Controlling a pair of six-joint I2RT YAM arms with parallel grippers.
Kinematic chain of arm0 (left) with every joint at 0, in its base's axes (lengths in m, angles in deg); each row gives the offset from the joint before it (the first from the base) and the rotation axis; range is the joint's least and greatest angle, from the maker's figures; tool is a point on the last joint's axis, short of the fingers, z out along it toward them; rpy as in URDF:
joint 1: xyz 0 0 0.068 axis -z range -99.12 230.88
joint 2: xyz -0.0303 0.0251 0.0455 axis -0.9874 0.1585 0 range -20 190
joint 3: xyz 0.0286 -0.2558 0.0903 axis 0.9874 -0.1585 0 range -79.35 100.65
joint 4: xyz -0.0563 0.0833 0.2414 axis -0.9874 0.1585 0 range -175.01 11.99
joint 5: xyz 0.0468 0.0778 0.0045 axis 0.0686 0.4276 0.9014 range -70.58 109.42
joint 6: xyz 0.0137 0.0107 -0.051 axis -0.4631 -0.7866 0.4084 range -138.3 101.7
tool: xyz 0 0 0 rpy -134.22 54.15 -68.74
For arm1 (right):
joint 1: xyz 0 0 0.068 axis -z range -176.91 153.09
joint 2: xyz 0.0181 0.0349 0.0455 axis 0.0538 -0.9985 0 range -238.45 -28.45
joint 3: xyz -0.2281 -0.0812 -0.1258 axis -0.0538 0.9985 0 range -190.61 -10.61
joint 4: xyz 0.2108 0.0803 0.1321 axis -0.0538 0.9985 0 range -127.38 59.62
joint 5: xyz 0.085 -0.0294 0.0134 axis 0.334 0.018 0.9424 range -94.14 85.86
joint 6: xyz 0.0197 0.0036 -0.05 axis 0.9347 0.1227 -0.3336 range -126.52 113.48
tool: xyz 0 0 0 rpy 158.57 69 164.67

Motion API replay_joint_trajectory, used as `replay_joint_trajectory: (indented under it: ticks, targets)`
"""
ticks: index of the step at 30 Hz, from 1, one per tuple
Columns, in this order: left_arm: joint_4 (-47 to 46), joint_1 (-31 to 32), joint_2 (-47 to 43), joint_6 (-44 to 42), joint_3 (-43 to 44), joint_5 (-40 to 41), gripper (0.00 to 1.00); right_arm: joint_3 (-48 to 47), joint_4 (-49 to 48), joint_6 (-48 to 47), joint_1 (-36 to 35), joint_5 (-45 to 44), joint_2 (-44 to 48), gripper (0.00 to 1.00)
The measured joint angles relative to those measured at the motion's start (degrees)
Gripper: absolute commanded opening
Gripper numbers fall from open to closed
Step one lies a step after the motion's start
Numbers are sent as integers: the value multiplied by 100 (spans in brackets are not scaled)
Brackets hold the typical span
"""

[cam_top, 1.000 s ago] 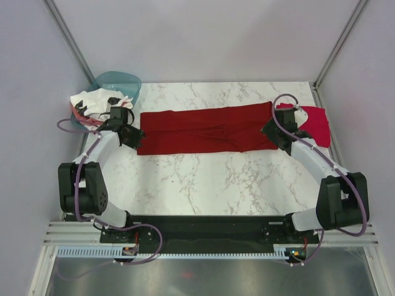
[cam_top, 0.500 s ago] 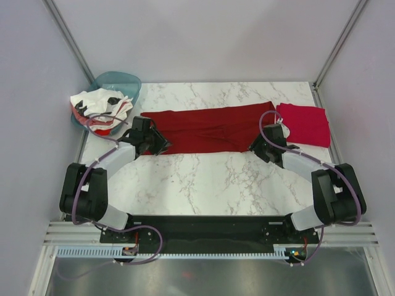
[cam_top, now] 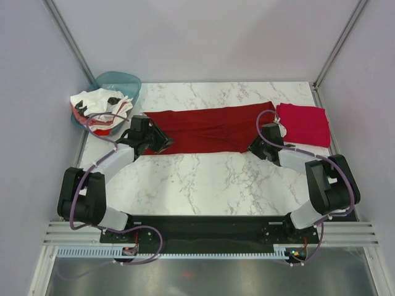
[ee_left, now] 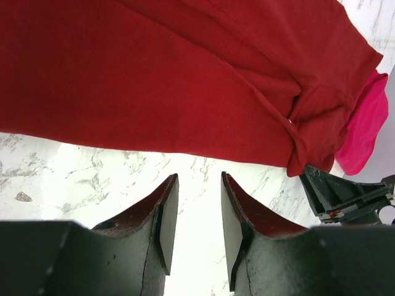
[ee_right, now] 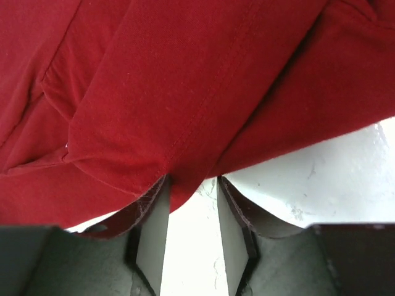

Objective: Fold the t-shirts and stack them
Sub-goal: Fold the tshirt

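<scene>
Maroon shirt [cam_top: 207, 128] lay flat as a long band across the tabletop [cam_top: 203, 185], nearer the far edge than the near one, running left to right. It looked folded lengthwise with the sleeves tucked in, but not yet folded across into a stackable packet. Crimson shirt [cam_top: 303, 123] lay folded small by the far right corner, just beside the band's right end; judged to be the start of the stack. White shirts [cam_top: 92, 103] sat heaped at the left edge, partly in the basin [cam_top: 120, 81], unfolded. Tally as judged: one done, one halfway, the heap not begun. Left gripper [ee_left: 199, 185] was raised over the band's left near corner, jaws part open with a narrow gap and bare marble showing through it. Its tips were just short of the hem and it held nothing. Right gripper [ee_right: 191, 185] was at the band's right near corner, jaws likewise part open. The doubled hem lay against its fingertips [ee_right: 157, 197] at the mouth of the gap, with no cloth seen pinched between the pads. Whether any cloth had entered past the tips could not be told.
</scene>
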Motion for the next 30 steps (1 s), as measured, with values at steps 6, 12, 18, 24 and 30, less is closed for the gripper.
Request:
replay_joint_trajectory:
  ticks: [6, 12, 18, 24, 30]
  targets:
    - [-4, 0, -17, -31, -2, 0, 41, -94, -133, -20, 2, 26, -59, 11]
    - [-4, 0, -42, -63, -2, 7, 41, -321, -245, -33, 2, 136, -186, 5]
    - [0, 0, -74, -105, -2, 26, 41, -638, -186, -85, 0, 155, -190, 12]
    - [0, 0, -72, -144, -2, 28, 41, -901, -66, -92, 0, 188, -256, 16]
    - [2, 0, -11, -149, 2, 22, 41, -787, -79, -114, -11, 240, -245, 45]
